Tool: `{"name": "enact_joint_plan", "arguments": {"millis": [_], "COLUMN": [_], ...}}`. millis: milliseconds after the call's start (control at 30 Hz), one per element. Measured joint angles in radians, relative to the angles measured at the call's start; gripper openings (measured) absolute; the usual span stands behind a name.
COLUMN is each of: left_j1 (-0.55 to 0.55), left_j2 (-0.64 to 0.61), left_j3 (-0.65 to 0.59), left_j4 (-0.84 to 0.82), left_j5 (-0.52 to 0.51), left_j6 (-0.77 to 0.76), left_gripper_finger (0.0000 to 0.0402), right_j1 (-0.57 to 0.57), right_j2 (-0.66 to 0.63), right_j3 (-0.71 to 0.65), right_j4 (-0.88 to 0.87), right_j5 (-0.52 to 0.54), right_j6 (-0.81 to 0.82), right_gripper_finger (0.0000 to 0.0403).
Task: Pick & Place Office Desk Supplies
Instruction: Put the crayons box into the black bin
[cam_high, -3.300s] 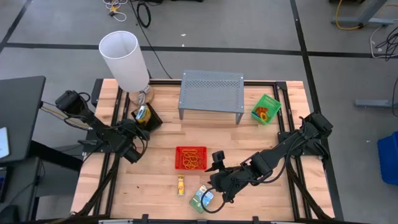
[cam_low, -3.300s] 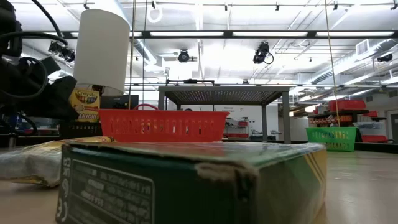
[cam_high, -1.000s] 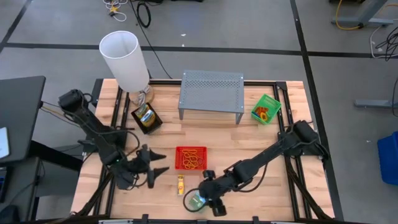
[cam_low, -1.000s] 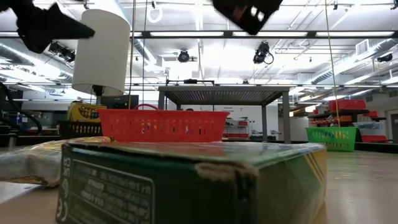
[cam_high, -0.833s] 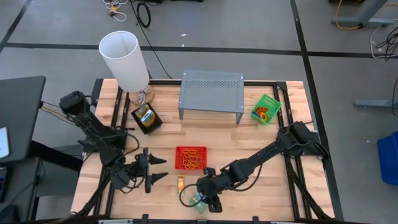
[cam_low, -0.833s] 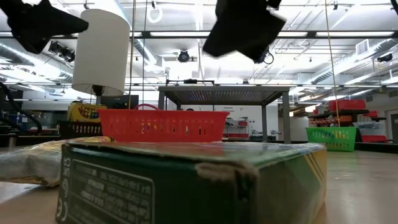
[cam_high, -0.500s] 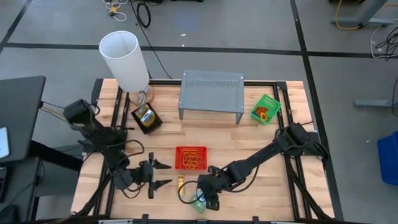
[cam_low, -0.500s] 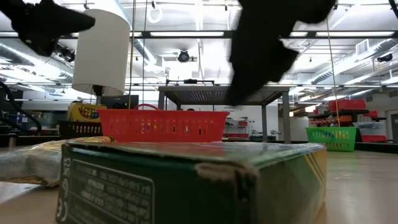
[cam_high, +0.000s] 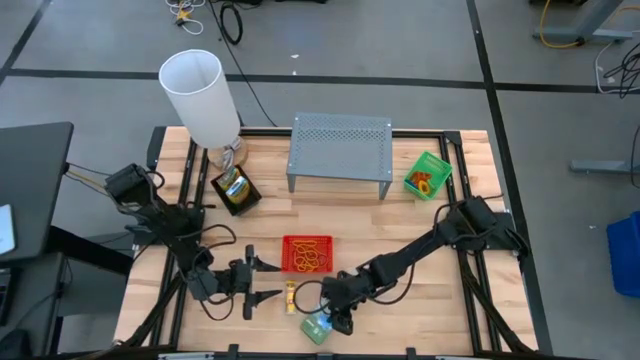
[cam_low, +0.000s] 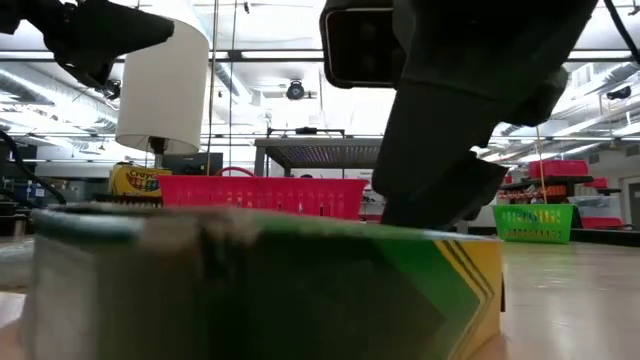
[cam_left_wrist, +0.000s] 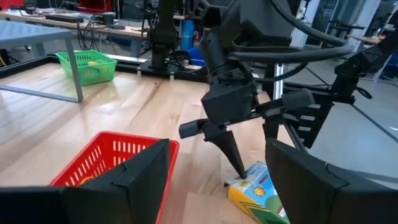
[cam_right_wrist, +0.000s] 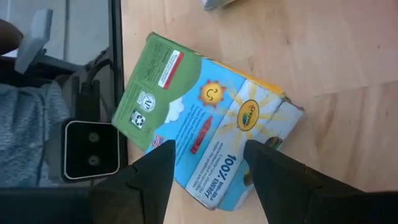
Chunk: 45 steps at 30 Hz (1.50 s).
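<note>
A green, blue and yellow crayon box (cam_right_wrist: 205, 130) lies flat near the table's front edge (cam_high: 317, 328). My right gripper (cam_high: 333, 318) hangs over it, open. My left gripper (cam_high: 266, 281) stands open just left of a small yellow packet (cam_high: 291, 297), level and pointing toward the right gripper, touching nothing. The red mesh tray (cam_high: 307, 254) holds rubber bands. A second crayon box sits in the black box (cam_high: 235, 190). In the low view the near crayon box (cam_low: 270, 290) fills the foreground. My right gripper points down from above with open fingers. One fingertip (cam_left_wrist: 238, 171) stands on the crayon box's upper edge (cam_left_wrist: 247, 182) near its end. The box lies on the table. Whether the other finger touches it I cannot tell.
The grey perforated stand (cam_high: 340, 150) is at the back middle and the white lampshade (cam_high: 200, 95) at the back left. A green mesh tray (cam_high: 428, 175) with small items sits at the back right. Bare wood lies right of the red tray.
My right gripper has come down onto the crayon box near the front edge. In the low view the box has shifted and turned. My left gripper has moved toward the near edge and a little right, opening.
</note>
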<state>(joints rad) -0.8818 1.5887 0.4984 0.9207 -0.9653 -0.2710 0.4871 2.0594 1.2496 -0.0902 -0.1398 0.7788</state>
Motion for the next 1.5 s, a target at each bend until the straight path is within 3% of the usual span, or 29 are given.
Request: {"name": "enact_joint_plan", "arguments": {"millis": [133,400,800,1367,1500], "left_j1": [0.000,0.006,0.006,0.021,0.026], "left_j2": [0.000,0.000,0.000,0.000,0.000], "left_j3": [0.000,0.000,0.000,0.000,0.000], "left_j4": [0.000,0.000,-0.005,-0.015,-0.013], "left_j5": [-0.001,-0.002,0.005,-0.001,0.000], "left_j6": [0.002,0.012,0.010,-0.002,-0.001], "left_gripper_finger": [0.0265,0.0265,0.0265,0.0265,0.0265], "right_j1": [-0.009,-0.007,-0.009,-0.004,0.005], "right_j2": [-0.021,-0.127,-0.126,-0.061,-0.051], "right_j3": [-0.006,-0.009,-0.064,-0.092,-0.090], "right_j4": [-0.042,-0.218,-0.032,0.043,0.056], "right_j5": [-0.012,0.147,0.066,0.085,0.104], "right_j6": [-0.007,0.002,0.017,-0.004,-0.016], "right_gripper_finger": [0.0213,0.0213,0.0213,0.0212,0.0196]}}
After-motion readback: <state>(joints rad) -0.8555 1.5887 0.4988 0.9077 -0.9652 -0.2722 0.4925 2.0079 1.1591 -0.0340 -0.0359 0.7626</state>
